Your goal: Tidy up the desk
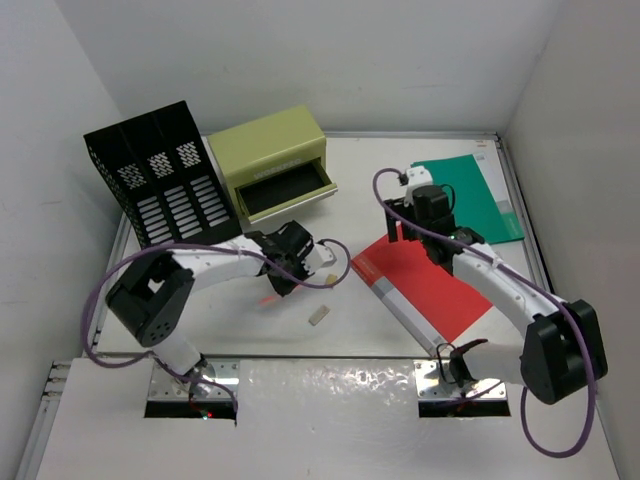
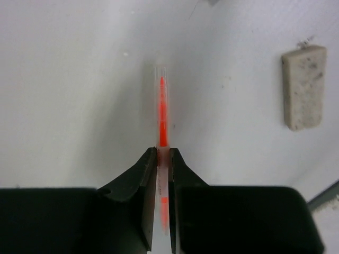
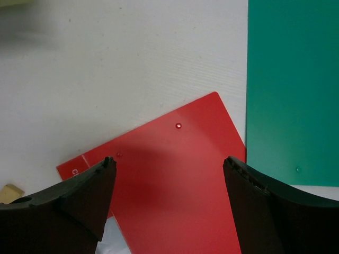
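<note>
Counter (image 1: 400, 170) fills the floor of the white-walled enclosure, a flat matte white rectangle with thin metal rails along its edges, and it carries everything else. At the back left stands a black file rack (image 1: 160, 185) of perforated mesh with three upright slots. Just beside it sits an olive-green drawer box (image 1: 275, 160), smooth-sided and boxy, its drawer pulled partly out to show a dark inside.

The left tool (image 1: 295, 258) (image 2: 163, 153) is low over the middle of the counter. Its two black wedge-shaped fingers are pressed together on a pen (image 2: 161, 106), a slim clear plastic tube with a bright orange-red core that tapers to a point. The pen runs straight out from the fingertips, above the white surface. To one side of it lies an eraser (image 2: 303, 87), a small rounded-corner block, off-white and speckled with grey grime, resting flat on the counter and well apart from the pen.

The right tool (image 1: 397, 226) (image 3: 169, 164) hangs over the right half with its dark, rough-edged fingers spread wide and nothing between them. Below it lies a red folder (image 1: 425, 285) (image 3: 175, 143), flat, smooth and slightly glossy, with rounded corners and turned at an angle. Beside its far corner lies a green folder (image 1: 480, 195) (image 3: 294, 79), equally flat and smooth, near the right rail
</note>
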### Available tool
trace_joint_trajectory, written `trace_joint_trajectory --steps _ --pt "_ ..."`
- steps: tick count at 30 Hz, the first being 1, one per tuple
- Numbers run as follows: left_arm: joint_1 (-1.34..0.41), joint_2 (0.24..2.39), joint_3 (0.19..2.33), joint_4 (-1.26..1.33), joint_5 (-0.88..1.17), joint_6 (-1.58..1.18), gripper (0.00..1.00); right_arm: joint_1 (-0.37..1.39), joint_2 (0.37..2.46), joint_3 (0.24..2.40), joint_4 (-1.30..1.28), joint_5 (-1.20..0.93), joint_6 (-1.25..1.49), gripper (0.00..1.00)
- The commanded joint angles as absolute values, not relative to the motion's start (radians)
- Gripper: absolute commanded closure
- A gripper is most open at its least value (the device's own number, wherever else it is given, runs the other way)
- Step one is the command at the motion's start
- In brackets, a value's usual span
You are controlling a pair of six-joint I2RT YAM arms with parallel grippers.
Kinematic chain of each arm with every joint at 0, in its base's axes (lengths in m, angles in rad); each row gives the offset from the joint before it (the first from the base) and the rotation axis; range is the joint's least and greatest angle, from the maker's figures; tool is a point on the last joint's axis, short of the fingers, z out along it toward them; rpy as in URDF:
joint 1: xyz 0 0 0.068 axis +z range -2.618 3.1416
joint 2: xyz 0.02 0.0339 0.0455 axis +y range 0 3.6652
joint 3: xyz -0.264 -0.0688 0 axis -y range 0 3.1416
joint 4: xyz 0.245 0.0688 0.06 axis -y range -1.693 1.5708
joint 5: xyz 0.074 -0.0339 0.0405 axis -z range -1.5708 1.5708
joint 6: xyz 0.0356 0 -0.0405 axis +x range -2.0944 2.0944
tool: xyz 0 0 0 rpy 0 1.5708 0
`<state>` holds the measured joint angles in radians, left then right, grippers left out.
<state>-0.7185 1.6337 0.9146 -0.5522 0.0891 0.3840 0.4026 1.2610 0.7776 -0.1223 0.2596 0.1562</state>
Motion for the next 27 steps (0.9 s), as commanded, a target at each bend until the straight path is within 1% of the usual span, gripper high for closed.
trace_joint_trajectory --steps 1,5,7,9,11,12,13,16,19,21,23,25,27 --pt "-0.712 1.452 0.995 -0.613 0.048 0.393 1.00 0.282 1.224 0.753 -0.085 0.065 0.239 0.20" --pt "-0.712 1.333 1.119 -0.623 -0.039 0.420 1.00 0.203 1.197 0.726 -0.058 0.020 0.281 0.20" --pt "-0.710 1.301 1.173 -0.517 -0.136 0.474 1.00 0.121 1.195 0.698 -0.008 -0.122 0.322 0.20" --pt "-0.707 1.315 1.210 -0.428 -0.239 0.517 1.00 0.054 1.200 0.678 0.041 -0.201 0.406 0.22" --pt "-0.681 1.396 1.300 -0.351 -0.291 0.573 1.00 0.043 1.204 0.673 0.045 -0.192 0.411 0.22" --pt "-0.667 1.476 1.340 -0.342 -0.293 0.586 1.00 0.041 1.206 0.678 0.034 -0.181 0.402 0.22" --pt "-0.626 1.521 1.420 -0.341 -0.285 0.598 1.00 0.041 1.206 0.684 0.011 -0.163 0.382 0.22" --pt "-0.556 1.669 1.535 -0.319 -0.287 0.642 1.00 0.037 1.201 0.690 -0.040 -0.126 0.344 0.21" --pt "-0.535 1.747 1.572 -0.310 -0.318 0.683 1.00 0.015 1.187 0.674 -0.048 -0.110 0.331 0.20" --pt "-0.534 1.758 1.563 -0.308 -0.287 0.716 1.00 -0.036 1.183 0.661 -0.029 -0.171 0.357 0.19" --pt "-0.535 1.766 1.555 -0.278 -0.301 0.724 1.00 -0.066 1.186 0.657 -0.008 -0.189 0.376 0.19" --pt "-0.531 1.787 1.572 -0.267 -0.336 0.730 0.94 -0.098 1.192 0.670 -0.020 -0.131 0.370 0.18" --pt "-0.531 1.796 1.574 -0.281 -0.327 0.736 0.80 -0.103 1.192 0.680 -0.043 -0.001 0.309 0.18"
